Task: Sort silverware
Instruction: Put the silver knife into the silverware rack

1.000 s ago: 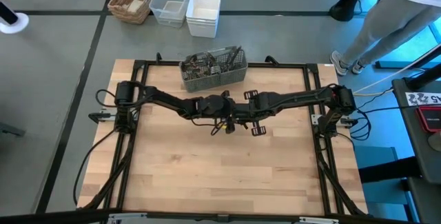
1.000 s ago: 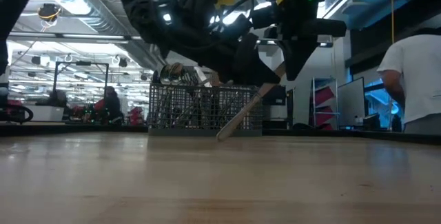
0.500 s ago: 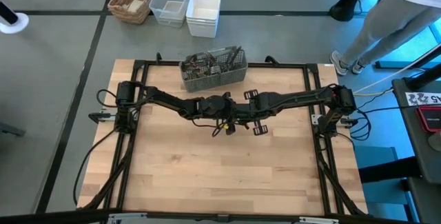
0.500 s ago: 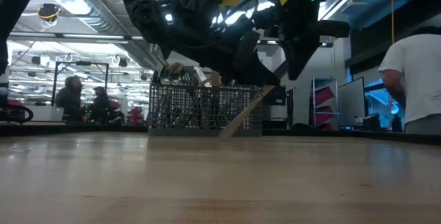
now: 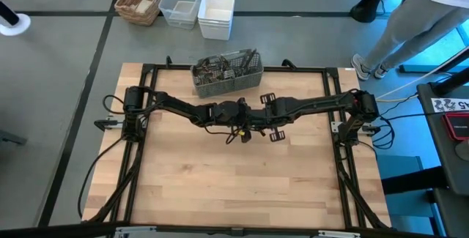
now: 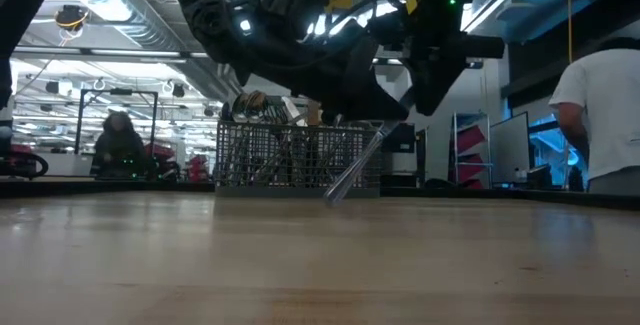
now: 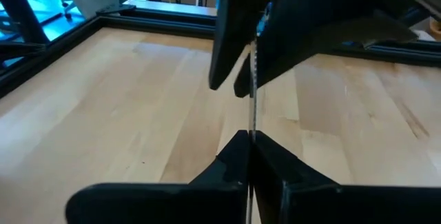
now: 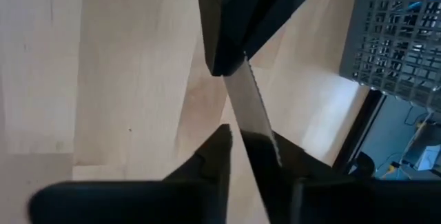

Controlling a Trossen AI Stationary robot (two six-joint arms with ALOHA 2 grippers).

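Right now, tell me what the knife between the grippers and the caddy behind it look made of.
Knife: apparently polished steel; pale, shiny serrated blade. Caddy: grey plastic, apparently, judging by its moulded open grid walls. Table: light wood with visible plank seams.

Even overhead light up top; low & wrist views backlit, soft close-in.
High view: flat, bright, worktop (image 5: 220, 187) evenly lit, only faint shadows under arms, no glare. Low view: ceiling strip lights (image 6: 120, 10) blaze in bkgd, arms read as near-black silhouettes w/ white hotspots; worktop foreground dim & out of focus, cyan glow at far side. Left wrist view: near fingers (image 7: 234, 162) blurred, dark; blue cast in corner. Right wrist view: knife (image 8: 249, 110) catches light, pale sheen along blade; wood washed out, fingers underexposed.
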